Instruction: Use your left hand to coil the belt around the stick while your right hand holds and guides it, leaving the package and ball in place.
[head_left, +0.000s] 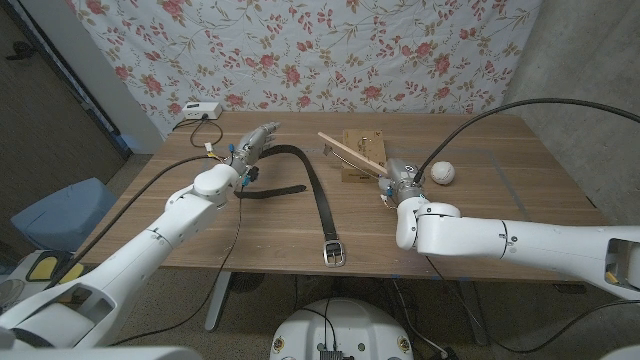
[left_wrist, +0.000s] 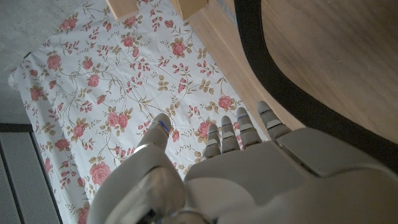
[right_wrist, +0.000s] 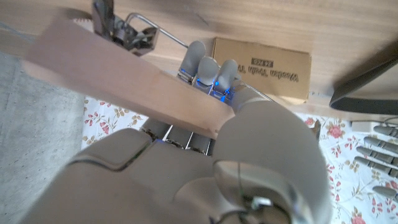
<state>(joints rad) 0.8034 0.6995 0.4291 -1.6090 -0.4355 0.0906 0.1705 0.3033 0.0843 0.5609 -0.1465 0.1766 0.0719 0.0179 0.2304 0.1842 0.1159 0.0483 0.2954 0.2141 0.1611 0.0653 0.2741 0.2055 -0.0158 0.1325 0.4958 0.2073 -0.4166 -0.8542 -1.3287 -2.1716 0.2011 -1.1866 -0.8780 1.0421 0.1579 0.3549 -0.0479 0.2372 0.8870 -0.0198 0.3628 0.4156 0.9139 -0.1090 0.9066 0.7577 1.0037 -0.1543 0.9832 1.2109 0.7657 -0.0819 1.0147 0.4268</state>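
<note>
A flowered curtain (head_left: 330, 50) hangs behind the wooden tabletop (head_left: 270, 225), with grey wall to either side. A small white box (head_left: 196, 110) with a cable sits at the tabletop's 11 o'clock corner.

The black belt (head_left: 318, 195) lies loose on the wood: from a curve near the left robot hand at about 10 o'clock it arcs over toward 12, then runs down to its metal buckle (head_left: 334, 253) at 6 o'clock, close to the near edge. One end trails right in a shallow bend below that robot hand.

The left robot hand (head_left: 255, 146) hovers near the belt's far curve, fingers (left_wrist: 239, 134) extended and apart, holding nothing; in the left wrist view the belt passes just beside the fingertips.

The right robot hand (head_left: 400, 180) sits at about 2 o'clock, closed around the wooden stick (head_left: 350, 152), which slants up and left from the grip toward 12. In the right wrist view the stick (right_wrist: 130, 84) crosses between thumb and fingers.

A cardboard package (head_left: 365, 155) lies flat under the stick, just behind the right robot hand. The white ball (head_left: 442, 173) rests just right of that hand.
</note>
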